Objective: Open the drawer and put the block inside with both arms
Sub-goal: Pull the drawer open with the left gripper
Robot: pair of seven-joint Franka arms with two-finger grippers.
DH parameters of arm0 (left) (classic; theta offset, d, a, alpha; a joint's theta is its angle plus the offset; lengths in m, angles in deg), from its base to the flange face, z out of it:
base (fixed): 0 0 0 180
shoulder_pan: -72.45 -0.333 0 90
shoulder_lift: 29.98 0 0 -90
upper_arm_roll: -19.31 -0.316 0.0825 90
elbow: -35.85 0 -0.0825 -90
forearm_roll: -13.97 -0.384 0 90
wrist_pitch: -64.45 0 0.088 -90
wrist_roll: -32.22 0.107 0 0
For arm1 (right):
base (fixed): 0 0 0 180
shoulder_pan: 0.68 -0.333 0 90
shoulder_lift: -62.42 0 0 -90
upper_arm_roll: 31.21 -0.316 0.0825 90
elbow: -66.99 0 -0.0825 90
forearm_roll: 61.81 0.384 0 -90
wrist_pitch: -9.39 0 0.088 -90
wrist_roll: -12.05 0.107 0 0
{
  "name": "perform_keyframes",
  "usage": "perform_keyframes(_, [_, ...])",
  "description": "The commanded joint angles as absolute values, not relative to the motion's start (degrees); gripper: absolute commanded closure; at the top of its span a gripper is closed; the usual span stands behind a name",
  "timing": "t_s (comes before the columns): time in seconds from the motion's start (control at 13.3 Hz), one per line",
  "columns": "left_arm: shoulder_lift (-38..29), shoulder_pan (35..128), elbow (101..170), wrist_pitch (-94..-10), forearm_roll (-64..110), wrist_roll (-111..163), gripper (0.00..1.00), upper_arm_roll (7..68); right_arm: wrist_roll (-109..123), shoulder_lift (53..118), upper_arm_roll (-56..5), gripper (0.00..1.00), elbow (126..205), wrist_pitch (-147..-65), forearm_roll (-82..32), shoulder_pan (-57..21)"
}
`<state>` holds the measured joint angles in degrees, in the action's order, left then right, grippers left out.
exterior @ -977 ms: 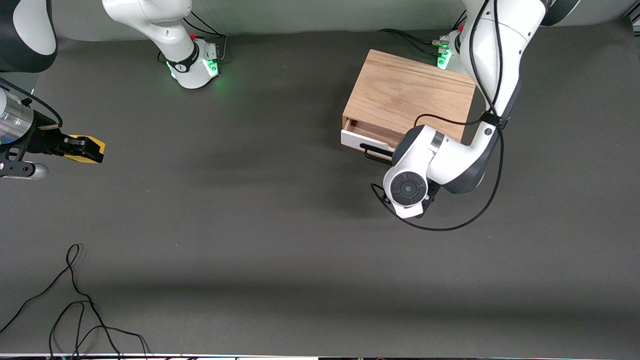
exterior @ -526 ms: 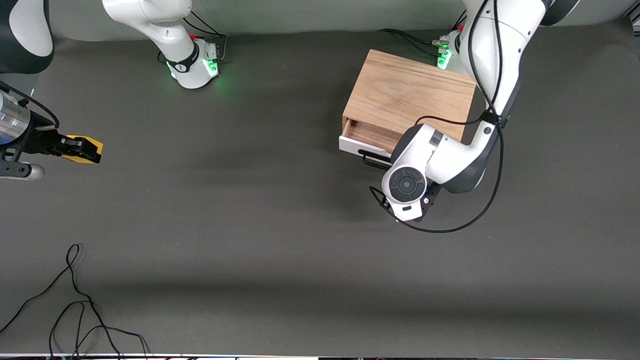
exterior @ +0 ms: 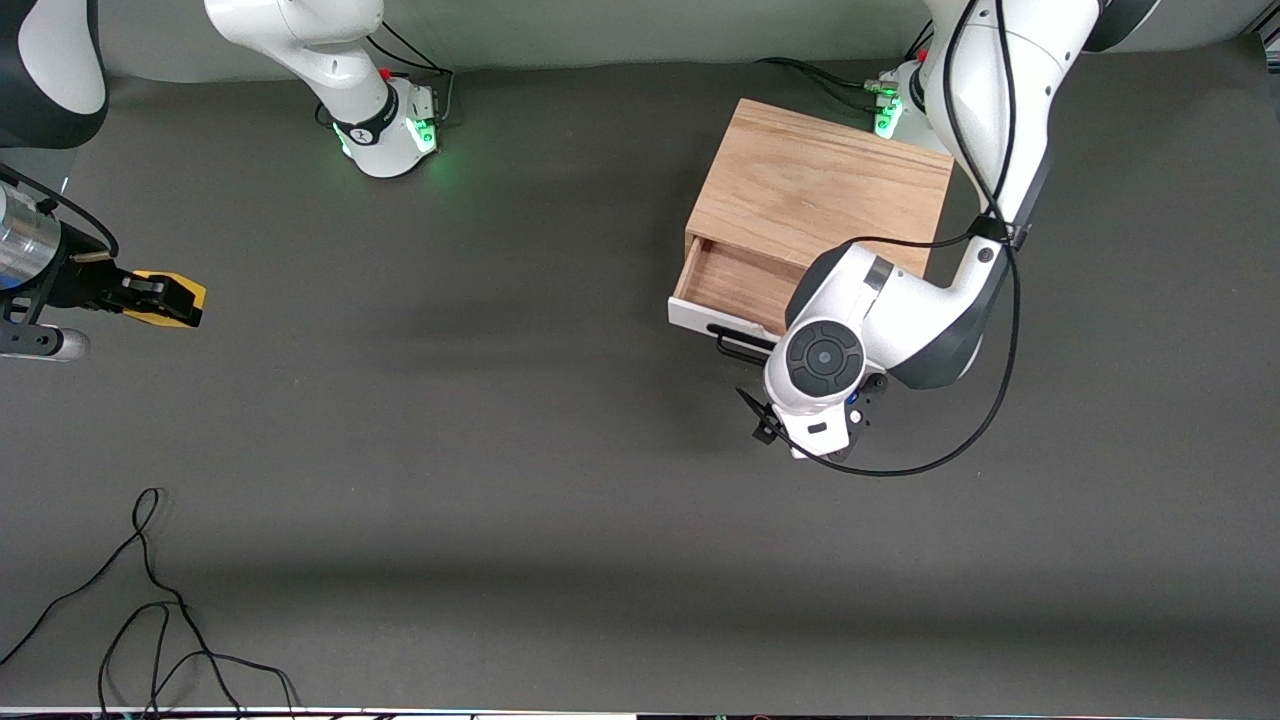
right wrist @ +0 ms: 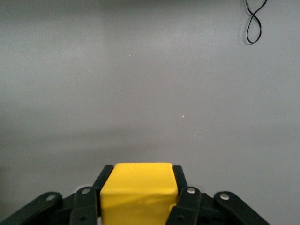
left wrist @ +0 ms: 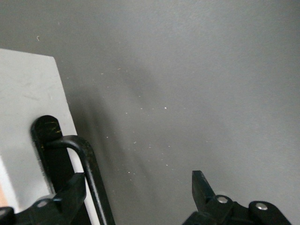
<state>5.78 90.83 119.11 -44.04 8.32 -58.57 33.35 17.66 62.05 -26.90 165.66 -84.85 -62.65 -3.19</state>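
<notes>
light oak forms the box (exterior: pixel 820 195) that sits on the dark grey counter (exterior: pixel 500 450) toward the left arm's end, close to that arm's green-lit base. its drawer (exterior: pixel 735 290) is pulled partway out toward the front camera, showing a strip of pale wood interior above the white front panel. the black wire handle (left wrist: pixel 89 173) runs along that panel, and the left tool (left wrist: pixel 140 197) sits at the handle with its fingers spread apart, one finger (left wrist: pixel 70 192) against the panel side of the wire and the other out over bare counter; the wire lies between them without being pinched. in the front view the left arm's white wrist covers this tool. the yellow block (exterior: pixel 172 297) is well apart from the drawer, up in the air over the right arm's end of the counter, clamped between the fingers of the right tool (right wrist: pixel 139 194), which is clenched on its two sides. a loose black cable (exterior: pixel 150 610) lies curled on the counter nearer to the front camera.
</notes>
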Motion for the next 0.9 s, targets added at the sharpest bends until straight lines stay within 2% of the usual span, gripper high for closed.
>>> perform_keyframes(0.0, [6.4,91.4,116.7,-43.7,7.5,-58.4,0.0,32.9,17.8,62.7,-26.6,0.64,164.0,-84.0,-63.7,-3.3])
perform_keyframes(0.23, [4.8,91.3,115.3,-39.6,7.4,-58.6,0.0,32.9,17.6,62.7,-26.5,0.64,164.0,-84.0,-63.7,-3.4])
perform_keyframes(0.6, [1.1,89.9,100.4,-21.3,7.5,-55.9,0.0,32.8,17.6,62.8,-26.5,0.64,164.2,-84.1,-63.7,-3.3])
perform_keyframes(0.83, [-5.3,85.6,99.4,-14.8,8.0,-42.3,0.0,32.9,18.4,62.3,-26.9,0.64,164.5,-84.1,-63.4,-4.0])
